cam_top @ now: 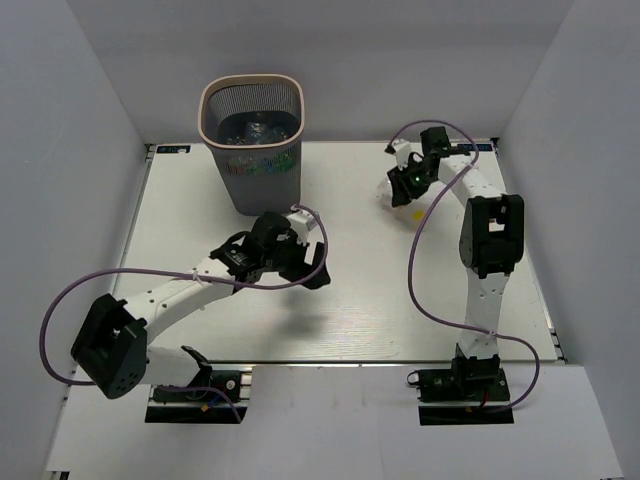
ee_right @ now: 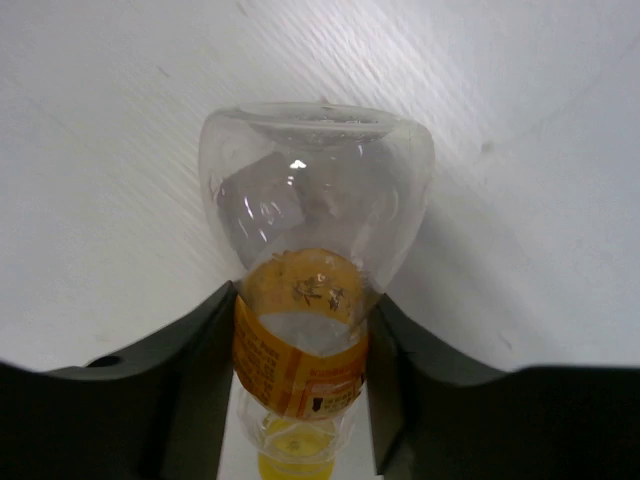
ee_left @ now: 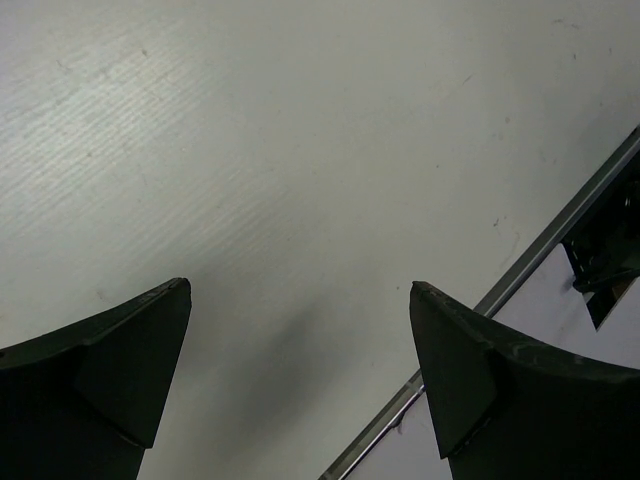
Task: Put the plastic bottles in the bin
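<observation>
The bin [cam_top: 251,120] stands at the far left of the table, a dark mesh basket with a pale rim. Several plastic bottles [cam_top: 252,131] lie inside it. My right gripper [ee_right: 302,345] is shut on a clear bottle with an orange label and yellow cap [ee_right: 305,250], its base pointing away from the camera. In the top view this gripper [cam_top: 405,184] is right of the table's centre, toward the back, the bottle mostly hidden. My left gripper [ee_left: 300,300] is open and empty above bare table; in the top view it [cam_top: 300,262] hovers just in front of the bin.
The white table [cam_top: 350,300] has a metal front edge [ee_left: 520,275]. White walls close in the left, right and back sides. The right arm's purple cable [cam_top: 425,270] loops over the table's right half.
</observation>
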Controlling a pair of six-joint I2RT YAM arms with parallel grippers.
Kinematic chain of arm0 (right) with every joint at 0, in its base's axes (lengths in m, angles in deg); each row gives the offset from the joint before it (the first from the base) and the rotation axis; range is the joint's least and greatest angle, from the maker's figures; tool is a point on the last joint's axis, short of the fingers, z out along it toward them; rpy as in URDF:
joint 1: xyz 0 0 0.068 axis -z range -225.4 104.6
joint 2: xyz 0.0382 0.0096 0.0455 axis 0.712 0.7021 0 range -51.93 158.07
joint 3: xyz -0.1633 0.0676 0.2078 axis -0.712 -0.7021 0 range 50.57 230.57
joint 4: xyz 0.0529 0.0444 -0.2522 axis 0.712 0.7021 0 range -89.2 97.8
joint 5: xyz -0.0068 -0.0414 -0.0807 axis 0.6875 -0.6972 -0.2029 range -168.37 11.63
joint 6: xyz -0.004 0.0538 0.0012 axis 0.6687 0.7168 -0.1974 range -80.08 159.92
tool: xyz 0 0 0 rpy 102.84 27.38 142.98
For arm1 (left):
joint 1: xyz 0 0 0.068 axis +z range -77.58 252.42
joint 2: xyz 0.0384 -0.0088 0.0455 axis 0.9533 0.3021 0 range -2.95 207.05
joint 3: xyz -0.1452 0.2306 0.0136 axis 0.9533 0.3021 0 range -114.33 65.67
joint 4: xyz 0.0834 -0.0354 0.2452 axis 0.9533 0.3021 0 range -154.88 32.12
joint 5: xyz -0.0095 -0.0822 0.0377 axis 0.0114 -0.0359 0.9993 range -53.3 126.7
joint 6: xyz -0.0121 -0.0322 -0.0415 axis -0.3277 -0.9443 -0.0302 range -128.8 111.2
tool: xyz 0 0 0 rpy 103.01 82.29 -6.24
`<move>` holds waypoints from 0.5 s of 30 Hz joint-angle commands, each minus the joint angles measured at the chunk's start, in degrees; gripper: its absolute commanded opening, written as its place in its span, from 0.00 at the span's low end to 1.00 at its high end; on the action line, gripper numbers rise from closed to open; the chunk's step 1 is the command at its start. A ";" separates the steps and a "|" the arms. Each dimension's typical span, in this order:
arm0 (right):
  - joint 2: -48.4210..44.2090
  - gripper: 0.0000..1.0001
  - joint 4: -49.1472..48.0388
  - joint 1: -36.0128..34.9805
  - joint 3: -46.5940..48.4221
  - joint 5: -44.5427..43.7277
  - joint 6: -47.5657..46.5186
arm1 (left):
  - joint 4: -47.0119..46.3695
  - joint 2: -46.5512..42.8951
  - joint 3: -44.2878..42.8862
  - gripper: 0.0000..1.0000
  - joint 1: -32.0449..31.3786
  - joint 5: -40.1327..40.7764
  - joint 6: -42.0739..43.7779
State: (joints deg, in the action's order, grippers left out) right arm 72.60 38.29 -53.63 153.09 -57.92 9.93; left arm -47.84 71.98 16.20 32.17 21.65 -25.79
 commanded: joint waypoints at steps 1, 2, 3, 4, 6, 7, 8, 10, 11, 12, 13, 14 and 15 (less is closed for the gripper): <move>-8.76 0.22 3.19 -1.52 10.49 12.84 -2.43 | -3.41 0.12 2.53 1.00 -1.76 -0.86 -1.29; -10.00 0.22 2.85 -1.87 15.64 18.95 -2.26 | -4.02 0.12 3.06 1.00 -2.46 -0.86 -2.07; -10.53 0.21 -1.33 -3.27 16.91 20.93 -1.65 | -5.16 0.12 3.85 1.00 -2.47 -0.34 -2.86; -12.19 0.21 -4.33 -3.98 17.62 22.43 -0.77 | -5.69 0.12 3.86 1.00 -3.16 -0.33 -2.87; -15.62 0.22 -22.58 -6.97 15.45 24.38 7.12 | -7.01 0.65 5.17 1.00 -3.78 -0.33 -3.40; -18.85 0.22 -28.12 -8.72 14.04 24.20 13.93 | -7.02 0.65 5.18 1.00 -4.48 0.19 -3.92; -19.41 0.22 -32.96 -10.30 11.85 23.77 15.74 | -7.02 0.65 5.87 1.00 -5.10 0.19 -3.92; -17.07 0.22 -46.33 -12.24 15.14 22.63 19.00 | -7.55 0.65 6.49 1.00 -5.62 0.72 -3.92; -15.82 0.22 -49.94 -13.73 16.91 21.84 22.49 | -7.55 0.65 7.19 1.00 -6.15 0.72 -4.53; -14.50 0.21 -51.98 -15.05 20.06 21.83 27.14 | -8.24 0.65 7.20 1.00 -6.16 1.24 -4.54; -10.23 0.21 -57.31 -15.50 22.26 21.92 29.62 | -8.25 0.13 7.89 1.00 -6.68 1.25 -5.15; -8.71 0.21 -63.01 -16.72 23.07 21.57 32.34 | -8.77 0.12 7.90 1.00 -6.68 1.25 -5.15; -7.47 0.21 -64.99 -18.04 23.86 21.13 36.37 | -8.78 0.12 8.51 1.00 -7.29 1.25 -5.15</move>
State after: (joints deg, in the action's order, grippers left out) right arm 58.11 -10.17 -70.50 176.17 -37.11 32.68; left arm -54.46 73.34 23.48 25.83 22.35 -29.93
